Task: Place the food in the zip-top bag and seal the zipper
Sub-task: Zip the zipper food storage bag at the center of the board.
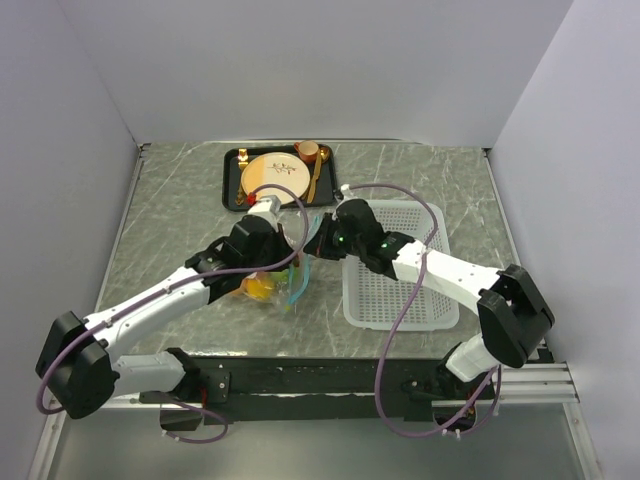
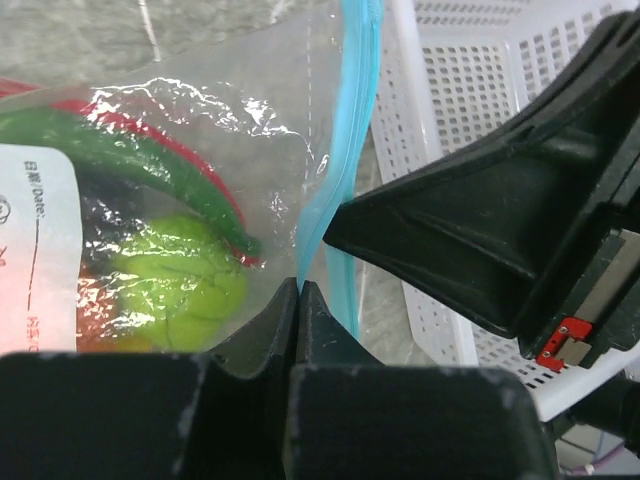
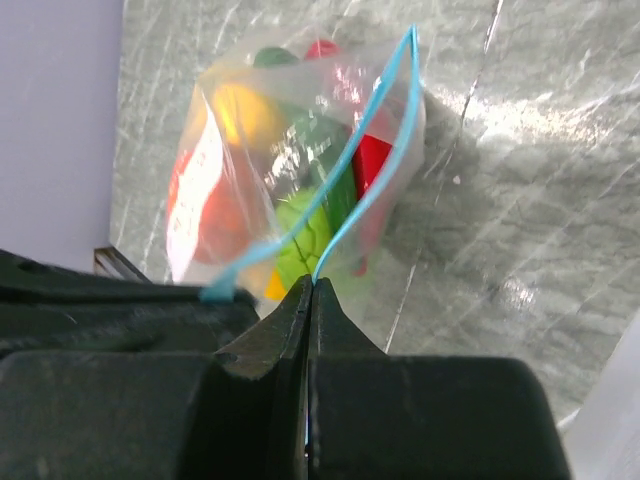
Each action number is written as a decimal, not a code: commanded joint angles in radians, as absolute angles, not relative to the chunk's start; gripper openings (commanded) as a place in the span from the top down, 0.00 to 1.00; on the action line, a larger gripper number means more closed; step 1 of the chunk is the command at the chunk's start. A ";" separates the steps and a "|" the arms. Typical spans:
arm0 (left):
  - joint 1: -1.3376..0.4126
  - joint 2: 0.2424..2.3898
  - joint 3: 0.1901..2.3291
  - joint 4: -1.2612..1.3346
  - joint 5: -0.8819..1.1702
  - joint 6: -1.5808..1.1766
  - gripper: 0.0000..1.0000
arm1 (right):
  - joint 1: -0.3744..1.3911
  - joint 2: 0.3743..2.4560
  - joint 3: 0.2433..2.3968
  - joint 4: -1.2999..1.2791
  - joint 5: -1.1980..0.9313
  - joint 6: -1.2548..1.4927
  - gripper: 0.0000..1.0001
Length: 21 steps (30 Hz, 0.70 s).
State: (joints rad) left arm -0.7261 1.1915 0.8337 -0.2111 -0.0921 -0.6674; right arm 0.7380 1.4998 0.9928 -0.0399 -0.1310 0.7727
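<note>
Left tool (image 2: 298, 285) and right tool (image 3: 311, 285) each pinch the zipper (image 2: 358, 100) just beside the basket (image 2: 470, 90).

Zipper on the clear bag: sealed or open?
Open: the thin light blue zipper's two lips gape apart on the clear plastic zip-top bag, joined only at the far corner.

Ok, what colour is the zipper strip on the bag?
Light blue. The zipper shows best in the left wrist view, against the clear bag.
</note>
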 commanded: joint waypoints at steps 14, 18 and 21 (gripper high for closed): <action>-0.745 1.241 0.896 -0.181 0.046 -0.600 0.65 | 0.686 1.502 1.020 0.045 -0.135 0.801 1.00; -0.746 1.132 0.845 -0.158 0.003 -0.647 0.30 | 0.667 1.508 1.023 0.022 -0.124 0.798 1.00; -0.746 1.040 0.816 -0.152 -0.069 -0.660 0.23 | 0.651 1.514 1.025 0.015 -0.129 0.793 1.00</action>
State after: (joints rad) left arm -0.7410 1.1687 0.8356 -0.1875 0.0006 -0.6373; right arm 0.6762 1.5074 0.9928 -0.0151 -0.1448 0.7956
